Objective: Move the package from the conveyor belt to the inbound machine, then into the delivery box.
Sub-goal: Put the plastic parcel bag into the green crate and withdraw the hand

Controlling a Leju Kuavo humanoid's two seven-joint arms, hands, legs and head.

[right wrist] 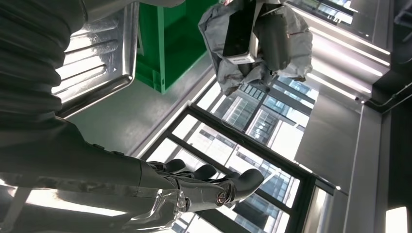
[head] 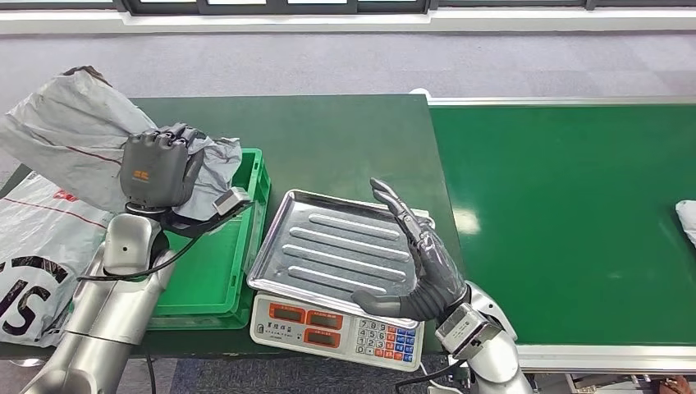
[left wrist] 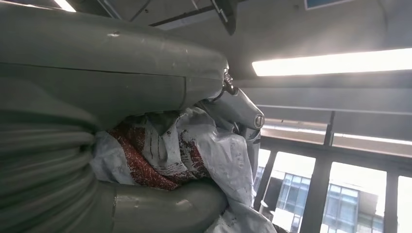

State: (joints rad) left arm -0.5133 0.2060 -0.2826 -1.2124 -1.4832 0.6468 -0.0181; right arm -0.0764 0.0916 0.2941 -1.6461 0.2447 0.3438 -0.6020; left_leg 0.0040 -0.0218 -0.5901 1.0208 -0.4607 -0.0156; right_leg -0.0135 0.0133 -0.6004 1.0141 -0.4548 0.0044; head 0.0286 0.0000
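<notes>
package [head: 70,135] slants up-left in left hand [head: 156,168] grip; right hand [head: 418,263] spread, holding nothing.

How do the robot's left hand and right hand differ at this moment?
The left hand grips a grey package, raised near the green crate; the right hand holds nothing. The left hand's fingers are curled; the right hand's are stretched apart, low over the steel scale tray. Both are dark grey.
</notes>
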